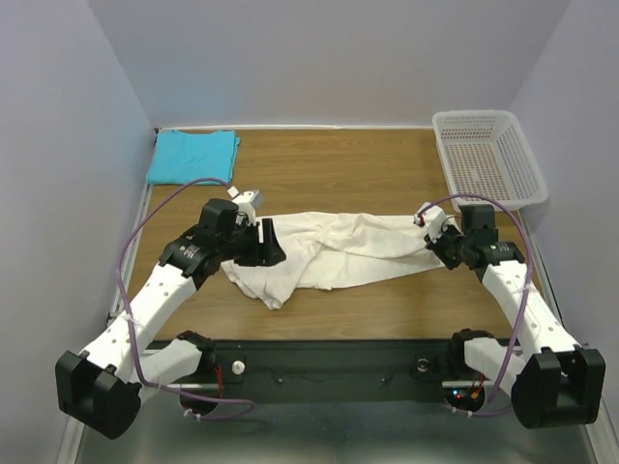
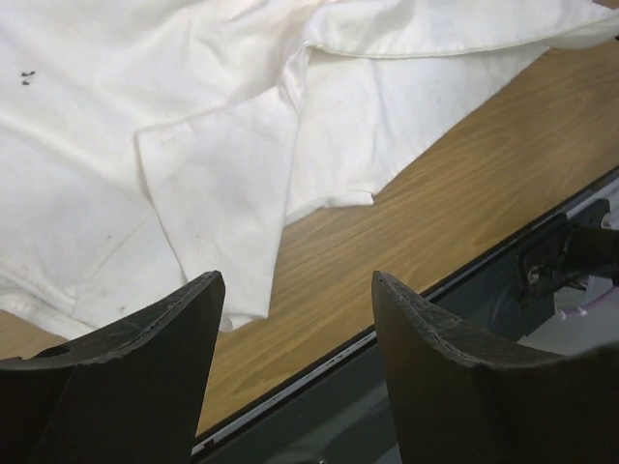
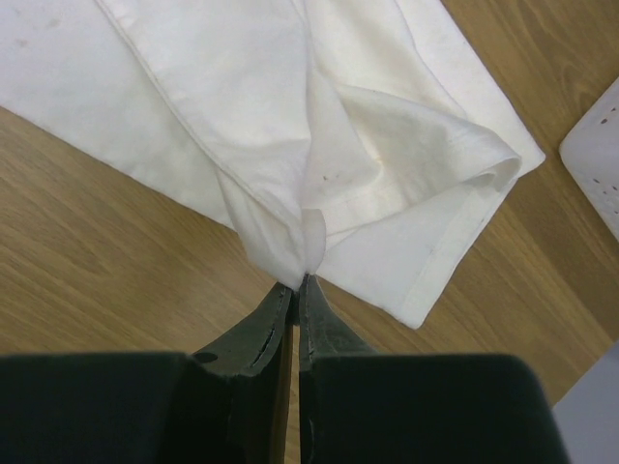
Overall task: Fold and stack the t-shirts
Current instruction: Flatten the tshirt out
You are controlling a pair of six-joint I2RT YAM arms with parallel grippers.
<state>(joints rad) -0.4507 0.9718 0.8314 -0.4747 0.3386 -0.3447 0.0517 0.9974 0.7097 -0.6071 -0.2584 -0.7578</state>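
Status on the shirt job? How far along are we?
Done: the turquoise shirt looks folded, lying at the far left corner. In hand: the white shirt lies rumpled mid-table; the right hand is shut on its edge, and the left hand is open at its other end, holding nothing. Left: fold the white shirt and stack the two.

My top view looks down from behind the arm bases over the whole table (image 1: pixel 368 174). Both wrist views sit close, looking past the left claw (image 2: pixel 295 280) and right claw (image 3: pixel 298 280) onto the cream-white shirt (image 1: pixel 338 246) all three share.
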